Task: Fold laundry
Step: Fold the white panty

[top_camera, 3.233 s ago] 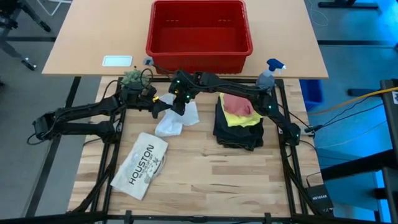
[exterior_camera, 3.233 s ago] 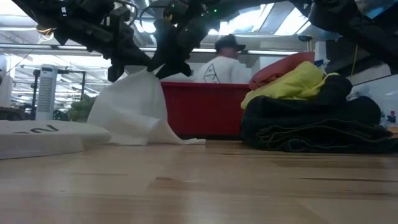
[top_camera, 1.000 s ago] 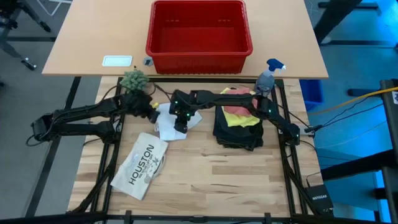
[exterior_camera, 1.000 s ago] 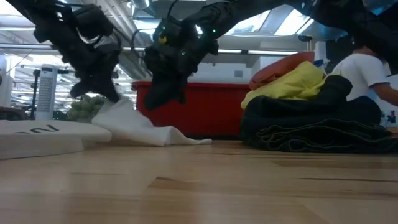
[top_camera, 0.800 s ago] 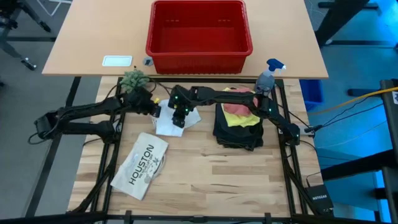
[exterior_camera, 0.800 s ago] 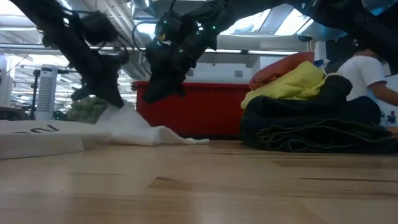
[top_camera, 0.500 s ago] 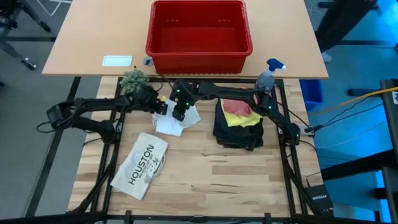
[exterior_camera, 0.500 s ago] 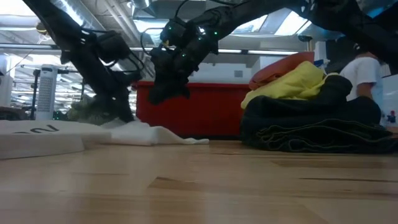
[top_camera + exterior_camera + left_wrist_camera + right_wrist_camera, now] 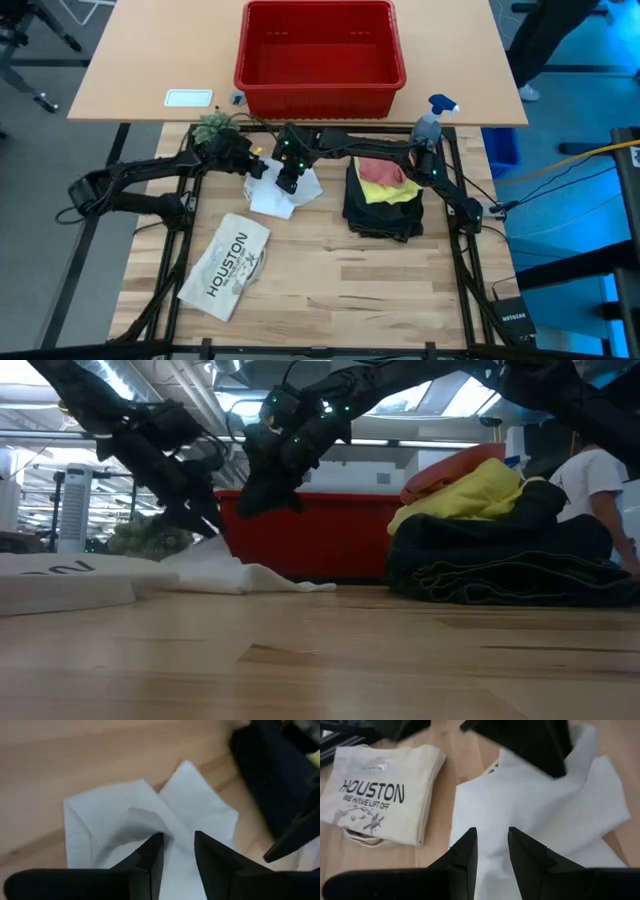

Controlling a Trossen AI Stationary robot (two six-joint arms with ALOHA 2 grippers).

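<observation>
Lowered since the earlier frames, the white cloth [image 9: 283,194] no longer hangs between the arms but lies rumpled on the tabletop [image 9: 330,280]. From above, the left claw [image 9: 256,166] sits at the cloth's far-left corner and the right claw [image 9: 288,182] directly over its middle, so the right is nearer; the cloth's long axis runs diagonally toward the HOUSTON item [image 9: 226,264]. At table height, the left claw's tip meets a raised peak of the cloth [image 9: 225,575], and only the right claw hangs clear above it. The left wrist view shows its fingers [image 9: 150,857] narrowly parted, empty, the cloth [image 9: 115,825] straight ahead. The right wrist view shows narrow, empty fingers [image 9: 465,852] over the cloth [image 9: 540,820].
</observation>
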